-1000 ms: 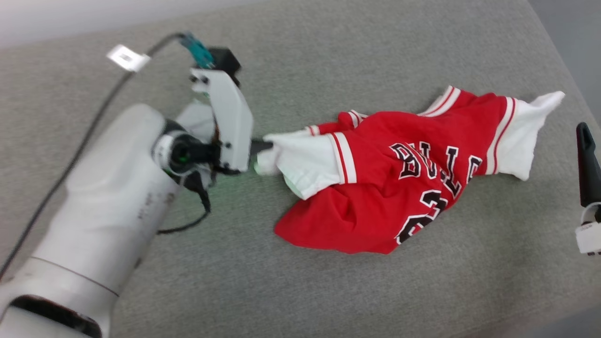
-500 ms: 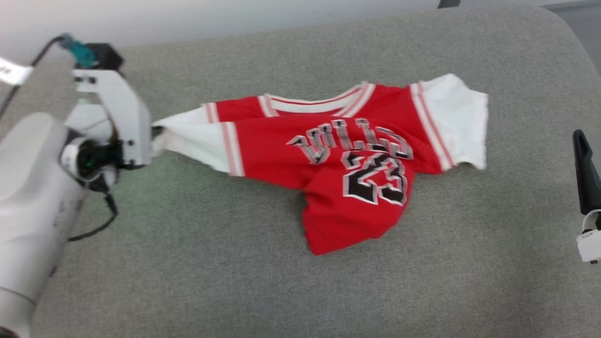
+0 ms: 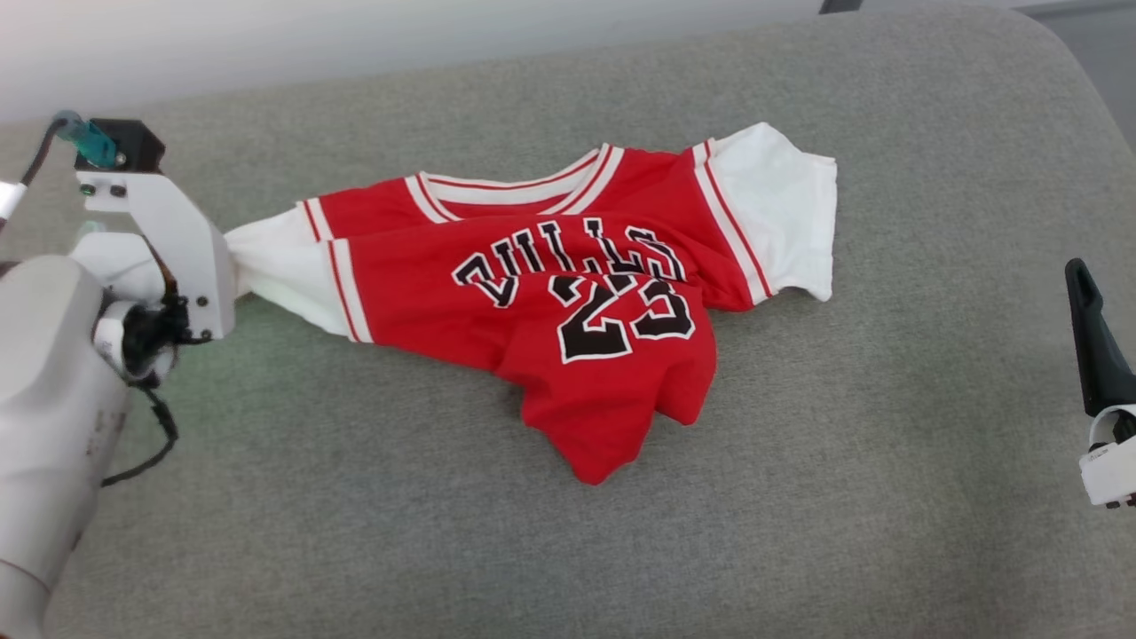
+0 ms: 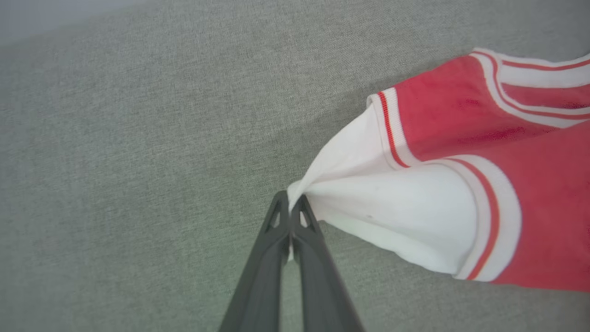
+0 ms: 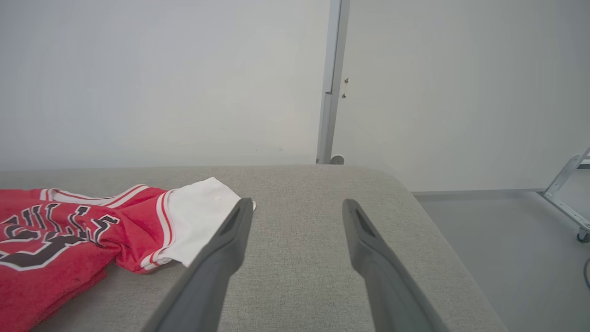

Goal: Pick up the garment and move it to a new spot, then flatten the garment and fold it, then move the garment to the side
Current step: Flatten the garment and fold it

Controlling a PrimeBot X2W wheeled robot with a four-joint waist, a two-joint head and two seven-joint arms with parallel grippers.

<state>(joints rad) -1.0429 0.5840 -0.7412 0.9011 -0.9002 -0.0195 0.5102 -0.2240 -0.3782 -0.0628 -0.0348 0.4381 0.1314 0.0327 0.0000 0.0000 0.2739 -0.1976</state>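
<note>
Garment (image 3: 532, 293) lies crosswise, collar away, sleeve pinched in left tool (image 4: 290, 201); right tool (image 5: 297, 205) agape.

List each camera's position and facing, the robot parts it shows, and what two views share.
Head: above, looking down at the garment on the grey pad; left forearm, one right finger.
Left wrist: along the shut left gripper, pinching the white sleeve.
Right wrist: low over the pad, facing the wall; open right gripper.
Shared: all three show the garment.

One garment (image 3: 568, 293), one left gripper (image 4: 290, 202), one right gripper (image 5: 298, 205), one cushion (image 3: 825, 497).
</note>
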